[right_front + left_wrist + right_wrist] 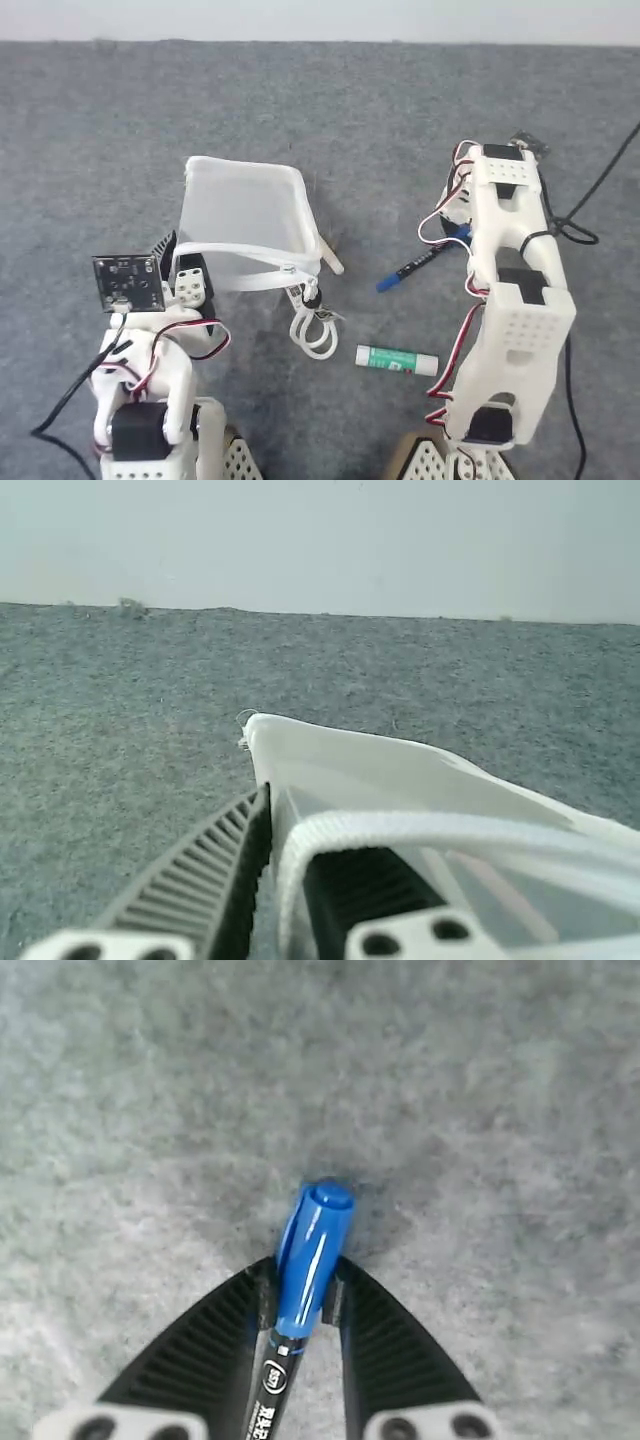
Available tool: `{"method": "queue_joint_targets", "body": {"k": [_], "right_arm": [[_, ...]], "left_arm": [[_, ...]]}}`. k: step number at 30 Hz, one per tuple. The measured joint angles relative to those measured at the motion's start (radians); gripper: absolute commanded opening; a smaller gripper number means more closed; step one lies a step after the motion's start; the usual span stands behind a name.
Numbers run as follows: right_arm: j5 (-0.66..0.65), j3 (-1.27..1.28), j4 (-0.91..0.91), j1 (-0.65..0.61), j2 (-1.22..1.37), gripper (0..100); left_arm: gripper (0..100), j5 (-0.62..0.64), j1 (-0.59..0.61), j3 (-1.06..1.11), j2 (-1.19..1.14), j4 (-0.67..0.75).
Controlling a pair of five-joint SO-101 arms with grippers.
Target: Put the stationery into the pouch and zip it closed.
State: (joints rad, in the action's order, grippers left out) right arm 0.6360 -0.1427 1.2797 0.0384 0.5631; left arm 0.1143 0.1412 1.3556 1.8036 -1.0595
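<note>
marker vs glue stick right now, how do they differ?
The marker is slim, black with a blue cap; the glue stick is stubbier, white with a green end. The marker is clamped in the right gripper; the glue stick lies free on the carpet. The marker points diagonally toward the pouch; the glue stick lies nearly crosswise in the high view. Shared: both are outside the pouch.

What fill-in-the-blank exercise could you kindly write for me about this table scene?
1. The right gripper is shut on a black marker pen with a ____ cap.
2. The left gripper is shut on the rim of the translucent white ____.
3. The white glue stick lying on the grey carpet has a ____ label.
Missing words: blue; pouch; green.
</note>
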Motion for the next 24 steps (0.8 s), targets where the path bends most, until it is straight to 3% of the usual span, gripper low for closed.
{"method": "queue_joint_targets", "body": {"k": [10, 19, 24], "right_arm": [[-0.037, -0.002, 0.074, -0.026, -0.015, 0.9], [-0.204, -0.002, 0.204, -0.101, -0.153, 0.9], [-0.396, -0.002, 0.325, -0.164, -0.235, 0.6]], "left_arm": [[1, 0.000, 0.000, 0.000, 0.000, 0.000], [1, 0.000, 0.000, 0.000, 0.000, 0.000], [1, 0.000, 0.000, 0.000, 0.000, 0.000]]}}
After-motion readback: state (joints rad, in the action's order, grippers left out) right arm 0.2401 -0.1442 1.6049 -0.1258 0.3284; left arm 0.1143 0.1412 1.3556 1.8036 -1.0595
